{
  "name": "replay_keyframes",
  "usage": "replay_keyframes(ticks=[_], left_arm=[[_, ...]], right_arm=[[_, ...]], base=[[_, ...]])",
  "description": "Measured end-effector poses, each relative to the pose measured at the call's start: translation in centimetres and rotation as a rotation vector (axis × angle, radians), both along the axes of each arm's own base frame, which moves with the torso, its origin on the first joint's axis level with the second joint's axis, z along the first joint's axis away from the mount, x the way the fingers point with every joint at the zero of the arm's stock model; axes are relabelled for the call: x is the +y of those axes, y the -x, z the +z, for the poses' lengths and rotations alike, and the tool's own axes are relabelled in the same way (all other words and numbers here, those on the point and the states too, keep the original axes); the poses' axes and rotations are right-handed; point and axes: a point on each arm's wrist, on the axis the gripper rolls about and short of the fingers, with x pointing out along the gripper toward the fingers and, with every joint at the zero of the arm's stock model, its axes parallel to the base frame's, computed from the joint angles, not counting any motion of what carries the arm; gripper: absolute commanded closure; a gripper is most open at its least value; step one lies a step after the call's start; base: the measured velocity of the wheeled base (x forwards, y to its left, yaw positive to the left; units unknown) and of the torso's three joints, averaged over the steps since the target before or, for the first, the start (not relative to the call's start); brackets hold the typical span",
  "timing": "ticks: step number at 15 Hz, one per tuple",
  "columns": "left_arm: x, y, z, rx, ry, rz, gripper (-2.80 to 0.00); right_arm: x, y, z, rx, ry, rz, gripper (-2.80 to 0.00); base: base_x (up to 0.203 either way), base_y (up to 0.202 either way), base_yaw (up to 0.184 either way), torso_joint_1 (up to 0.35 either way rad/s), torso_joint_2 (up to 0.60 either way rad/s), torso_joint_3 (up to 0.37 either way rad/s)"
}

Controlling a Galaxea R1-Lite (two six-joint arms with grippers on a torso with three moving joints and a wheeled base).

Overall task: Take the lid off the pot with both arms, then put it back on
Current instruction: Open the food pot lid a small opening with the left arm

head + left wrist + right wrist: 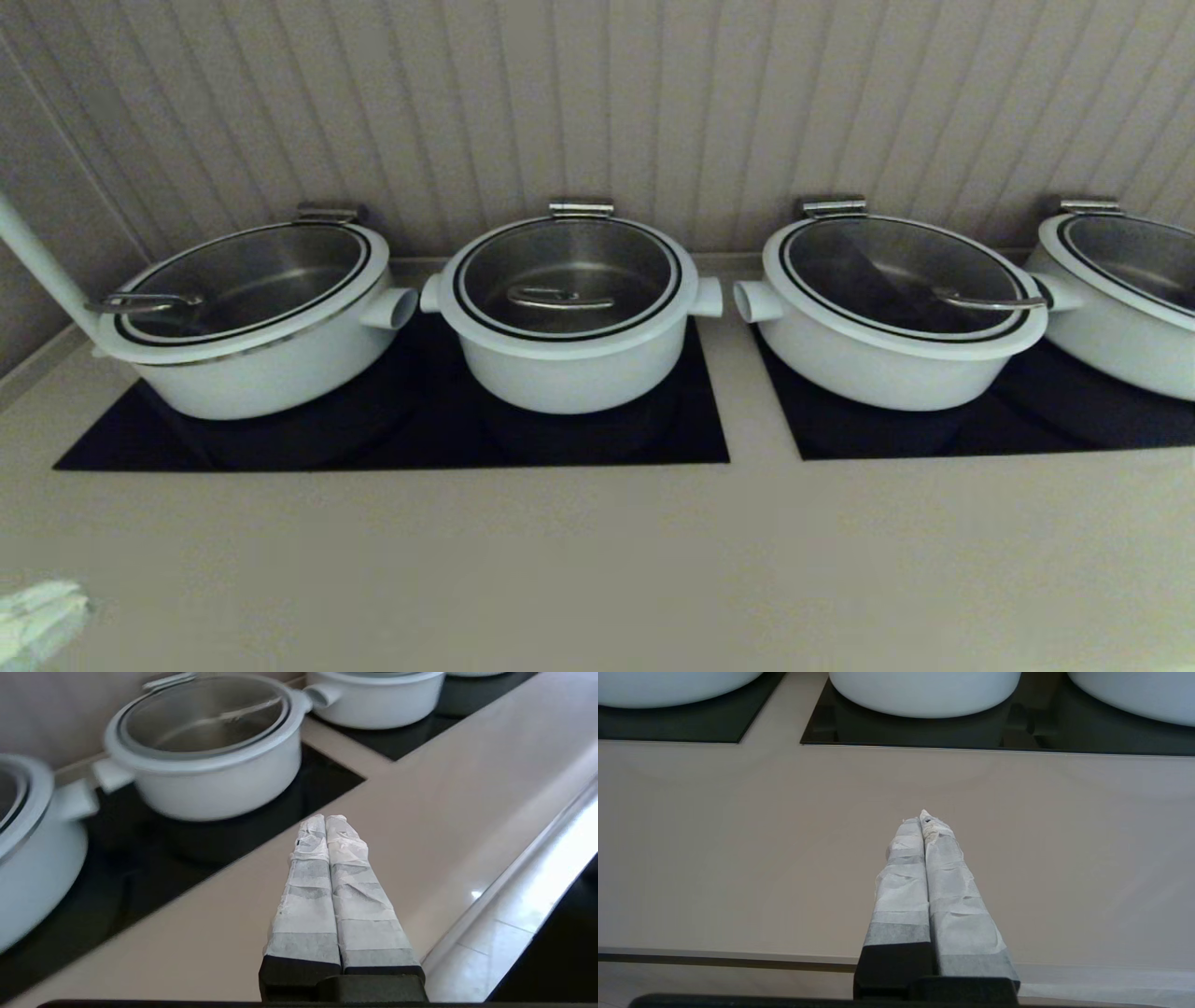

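Note:
The pot [571, 369] is the white one, second from the left on the black hob, with a stub on each side. The lid [568, 266] sits closed on it, with its steel-bar handle [560, 300] at the centre. In the left wrist view the pot [219, 781] and lid [201, 716] lie ahead of my left gripper [325, 817], which is shut, empty and low over the counter. Its wrapped fingers [37, 621] show at the head view's bottom left corner. My right gripper [922, 815] is shut and empty over the counter's front, out of the head view.
Three similar white lidded pots stand alongside: one on the left [252, 364], two on the right [887, 359], [1130, 327]. Two black hob panels [681, 439], [840, 439] lie in the beige counter [597, 560]. A ribbed wall rises behind. The counter's front edge [514, 882] is near the left gripper.

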Motion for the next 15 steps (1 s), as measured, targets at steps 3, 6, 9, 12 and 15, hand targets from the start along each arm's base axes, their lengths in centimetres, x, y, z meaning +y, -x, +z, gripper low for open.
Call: replay_keyframes(ticks=[3, 6, 9, 12, 15], left_arm=[[-0.4, -2.7, 1.4, -0.001, -0.001, -0.069, 0.00], [-1.4, -5.9, 1.6, 0.015, -0.030, -0.148, 0.00], [-2.6, -9.6, 1.3, 0.031, -0.059, -0.185, 0.00], [-3.6, -13.2, 0.5, 0.043, -0.070, -0.190, 0.00], [-4.2, -15.7, -0.7, 0.066, -0.085, -0.191, 0.00]], right_arm=[[0.0, 0.0, 0.0, 0.000, 0.000, 0.000, 0.00], [0.0, 0.0, 0.0, 0.000, 0.000, 0.000, 0.00], [0.0, 0.0, 0.0, 0.000, 0.000, 0.000, 0.00], [0.0, 0.0, 0.0, 0.000, 0.000, 0.000, 0.00], [0.0, 0.0, 0.0, 0.000, 0.000, 0.000, 0.00]], base=[[0.000, 0.000, 0.000, 0.000, 0.00, 0.000], [0.000, 0.000, 0.000, 0.000, 0.00, 0.000], [0.000, 0.000, 0.000, 0.000, 0.00, 0.000], [0.000, 0.000, 0.000, 0.000, 0.00, 0.000], [0.000, 0.000, 0.000, 0.000, 0.00, 0.000]])
